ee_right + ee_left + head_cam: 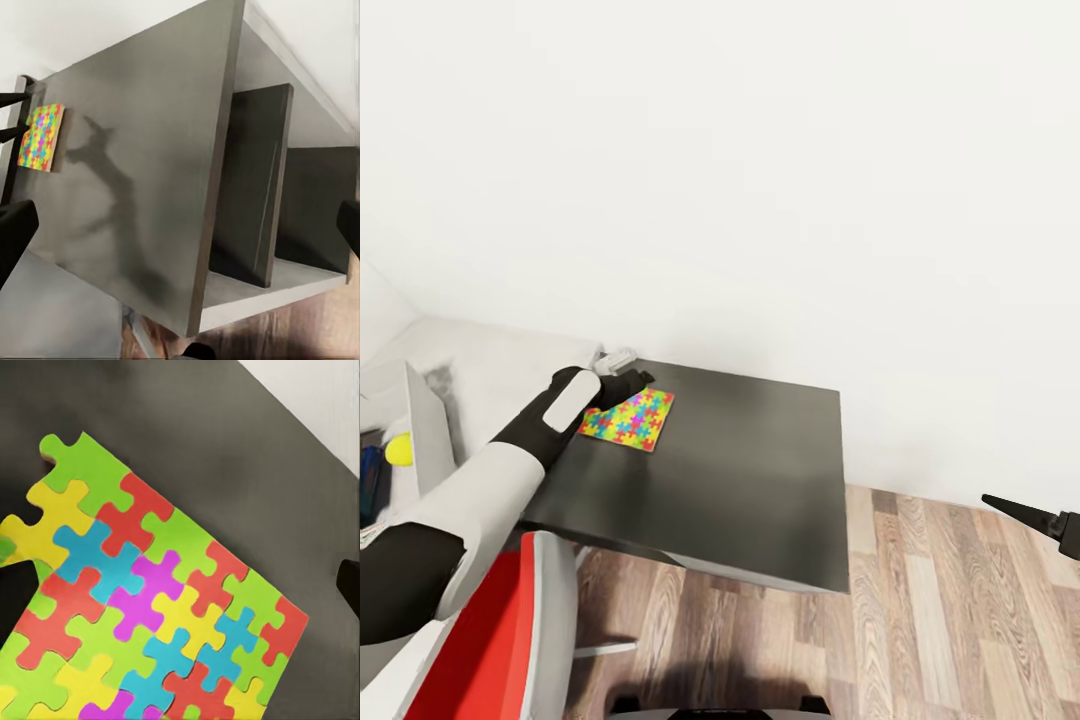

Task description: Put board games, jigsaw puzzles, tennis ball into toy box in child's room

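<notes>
Left gripper hovers with jaws parted over the jigsaw puzzle on the dark desk; right gripper spread open.

We see the dark grey desk top standing against the white wall, over the wood-plank floor. One puzzle lies flat on it near its far left corner, turned askew to the desk's edges. To the left the light grey top joins it, and the toy box sits there at its left edge.
</notes>
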Tool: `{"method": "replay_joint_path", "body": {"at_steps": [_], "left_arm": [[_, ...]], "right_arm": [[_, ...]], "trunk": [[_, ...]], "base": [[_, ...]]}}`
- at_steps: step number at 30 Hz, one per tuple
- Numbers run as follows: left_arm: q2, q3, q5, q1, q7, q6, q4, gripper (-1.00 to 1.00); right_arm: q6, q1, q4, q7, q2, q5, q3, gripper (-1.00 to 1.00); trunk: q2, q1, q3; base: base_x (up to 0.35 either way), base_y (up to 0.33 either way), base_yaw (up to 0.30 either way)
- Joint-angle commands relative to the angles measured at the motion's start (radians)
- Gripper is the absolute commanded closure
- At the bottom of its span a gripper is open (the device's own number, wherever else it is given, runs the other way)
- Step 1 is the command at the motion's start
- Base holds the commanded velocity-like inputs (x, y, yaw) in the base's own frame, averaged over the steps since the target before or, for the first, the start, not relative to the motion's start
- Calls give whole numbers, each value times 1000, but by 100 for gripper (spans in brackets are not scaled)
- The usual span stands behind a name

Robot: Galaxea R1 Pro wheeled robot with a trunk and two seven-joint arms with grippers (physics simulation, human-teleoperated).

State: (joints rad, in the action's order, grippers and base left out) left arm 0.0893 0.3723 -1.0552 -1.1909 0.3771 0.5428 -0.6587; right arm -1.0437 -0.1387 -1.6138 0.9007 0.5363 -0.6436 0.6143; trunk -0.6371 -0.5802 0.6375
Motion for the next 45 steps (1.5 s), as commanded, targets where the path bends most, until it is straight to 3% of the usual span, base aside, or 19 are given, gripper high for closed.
{"method": "replay_joint_path", "body": {"at_steps": [1,12,24,35,45], "left_arm": [[0,7,-30,1,10,-3,68,-100],[-12,7,-32,2,12,-1,67,-100],[-13,4,-33,2,11,0,52,-100],[-9,1,-44,1,17,22,-52,-100],[3,-1,-76,-1,86,64,-153,-100]], "right_arm": [[-3,-1,0,6,0,4,1,-100],[-3,-1,0,5,-1,4,1,-100],[-3,-1,0,4,-1,4,0,-100],[-3,-1,0,4,-1,4,-1,-100],[-3,-1,0,4,-1,4,-1,-100]], "trunk": [[-1,0,1],[-1,0,1],[-1,0,1],[-1,0,1],[-1,0,1]], "base": [[-174,-101,-11],[-215,-126,-4],[-48,-27,0],[-5,-3,0],[0,0,0]]}}
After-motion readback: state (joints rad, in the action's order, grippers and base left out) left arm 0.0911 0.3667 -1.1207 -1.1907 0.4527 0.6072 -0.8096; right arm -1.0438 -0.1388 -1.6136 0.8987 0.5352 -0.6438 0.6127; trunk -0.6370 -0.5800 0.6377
